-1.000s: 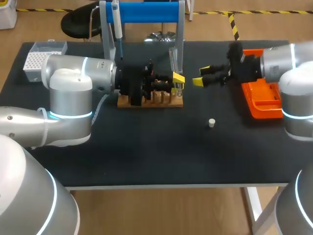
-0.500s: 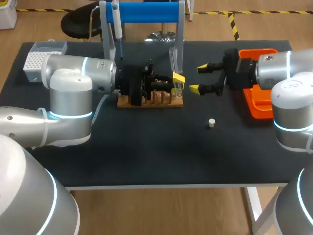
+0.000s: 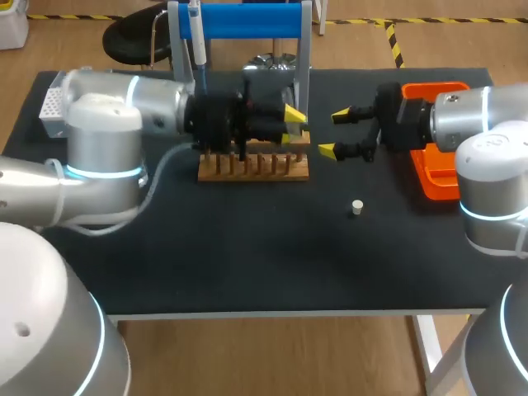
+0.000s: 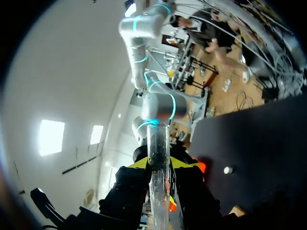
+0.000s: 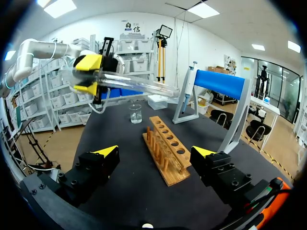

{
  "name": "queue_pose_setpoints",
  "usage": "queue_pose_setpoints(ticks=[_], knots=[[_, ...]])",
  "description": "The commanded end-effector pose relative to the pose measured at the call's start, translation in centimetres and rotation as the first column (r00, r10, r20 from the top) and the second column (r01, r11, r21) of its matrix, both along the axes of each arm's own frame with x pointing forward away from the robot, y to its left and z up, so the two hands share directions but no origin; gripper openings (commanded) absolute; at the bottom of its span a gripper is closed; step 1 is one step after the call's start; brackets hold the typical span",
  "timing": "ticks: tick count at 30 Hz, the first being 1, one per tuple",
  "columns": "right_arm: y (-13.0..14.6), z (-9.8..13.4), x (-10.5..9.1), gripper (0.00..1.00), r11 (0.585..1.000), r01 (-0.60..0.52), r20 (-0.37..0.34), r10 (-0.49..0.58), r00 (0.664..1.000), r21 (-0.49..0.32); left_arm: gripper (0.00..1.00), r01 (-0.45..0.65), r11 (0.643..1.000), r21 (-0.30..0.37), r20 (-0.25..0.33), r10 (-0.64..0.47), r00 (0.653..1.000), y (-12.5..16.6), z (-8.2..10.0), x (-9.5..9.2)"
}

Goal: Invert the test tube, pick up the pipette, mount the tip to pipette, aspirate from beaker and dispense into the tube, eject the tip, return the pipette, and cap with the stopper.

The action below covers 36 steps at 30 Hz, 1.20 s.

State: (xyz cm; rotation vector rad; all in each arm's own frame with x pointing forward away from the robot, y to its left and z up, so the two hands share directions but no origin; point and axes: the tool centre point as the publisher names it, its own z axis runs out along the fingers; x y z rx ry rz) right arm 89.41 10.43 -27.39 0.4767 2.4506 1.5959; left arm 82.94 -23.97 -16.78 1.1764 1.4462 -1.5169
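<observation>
My left gripper is shut on a clear test tube, held in the air above the wooden rack. In the right wrist view the tube lies nearly level, sticking out of the left gripper. To the right of the rack, my right gripper stands wide open and empty, facing the left one. A small white stopper lies on the mat in front of it. The pipette hangs on the blue stand. A glass beaker stands to the left of the rack.
A white tip box sits at the back left corner. An orange tray lies at the right under my right arm. The black table stretches toward the front edge.
The left gripper has lifted the test tube a little higher and drawn back a little. The right arm turned its gripper a little, then held still with its jaws open.
</observation>
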Motion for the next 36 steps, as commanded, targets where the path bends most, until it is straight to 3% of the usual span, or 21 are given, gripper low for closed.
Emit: queue_pose_setpoints(ticks=[1, 13, 15, 17, 18, 19, 25, 31, 36], knots=[[0.0, 0.0, 0.0, 1.00, 1.000, 0.000, 0.001, 0.000, 1.000, 0.001, 0.00, 0.042, 0.999, 0.024, -0.316, -0.032, 0.948, 1.2, 0.9, -0.1], [0.0, 0.0, 0.0, 1.00, 1.000, 0.000, 0.001, 0.000, 1.000, 0.001, 0.00, 0.042, 0.999, 0.024, -0.316, -0.032, 0.948, 1.2, 0.9, -0.1], [0.0, 0.0, 0.0, 1.00, 1.000, 0.000, 0.001, 0.000, 1.000, 0.001, 0.00, 0.067, 0.997, 0.035, -0.447, -0.045, 0.893, 2.1, 2.0, 1.3], [0.0, 0.0, 0.0, 1.00, 1.000, 0.000, 0.001, 0.000, 1.000, 0.001, 0.00, 0.076, 0.996, 0.051, -0.528, -0.038, 0.849, 2.7, 3.0, 2.4], [0.0, 0.0, 0.0, 1.00, 1.000, 0.000, 0.001, 0.000, 1.000, 0.001, 0.00, 0.070, 0.996, 0.058, -0.538, -0.027, 0.843, 2.9, 3.3, 2.7], [0.0, 0.0, 0.0, 1.00, 1.000, 0.000, 0.001, 0.000, 1.000, 0.001, 0.00, 0.069, 0.996, 0.057, -0.588, -0.022, 0.809, 3.3, 3.8, 3.2], [0.0, 0.0, 0.0, 1.00, 1.000, 0.000, 0.001, 0.000, 1.000, 0.001, 0.00, 0.019, 0.999, 0.049, -0.753, 0.025, 0.658, 4.2, 3.9, 5.2], [0.0, 0.0, 0.0, 1.00, 1.000, 0.000, 0.001, 0.000, 1.000, 0.001, 0.00, -0.027, 0.998, 0.055, -0.841, 0.060, 0.538, 3.6, 3.5, 6.6], [0.0, 0.0, 0.0, 1.00, 1.000, 0.000, 0.001, 0.000, 1.000, 0.001, 0.00, -0.090, 0.994, 0.057, -0.856, 0.095, 0.509, 3.1, 3.9, 7.8]])
